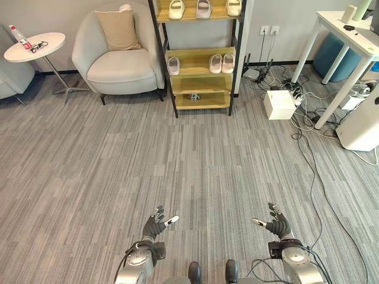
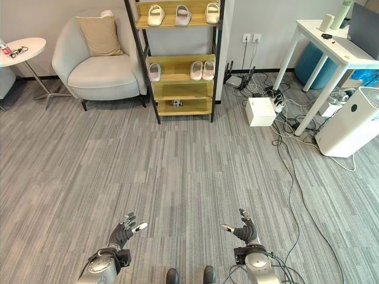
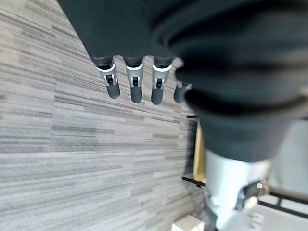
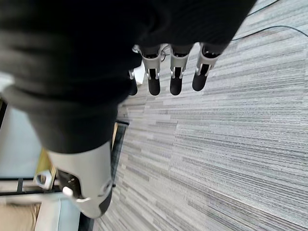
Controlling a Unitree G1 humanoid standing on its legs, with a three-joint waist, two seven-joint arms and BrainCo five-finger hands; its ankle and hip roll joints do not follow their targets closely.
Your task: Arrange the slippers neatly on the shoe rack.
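Slippers [image 1: 222, 63] on shoe rack [image 1: 200, 83], well apart from both hands' relaxed, empty fingers [image 3: 134, 84].

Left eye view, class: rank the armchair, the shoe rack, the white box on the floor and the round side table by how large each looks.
1. Shoe rack and armchair: too alike to separate.
2. Round side table.
3. White box.

- The shoe rack [image 1: 200, 65] had pale wood-look shelves in a matt black metal-looking frame.
- The slippers [image 1: 221, 63] looked smooth and matt.
- The armchair [image 1: 118, 56] wore light cloth.
- The floor [image 1: 177, 165] looked like streaked grey carpet, matt.
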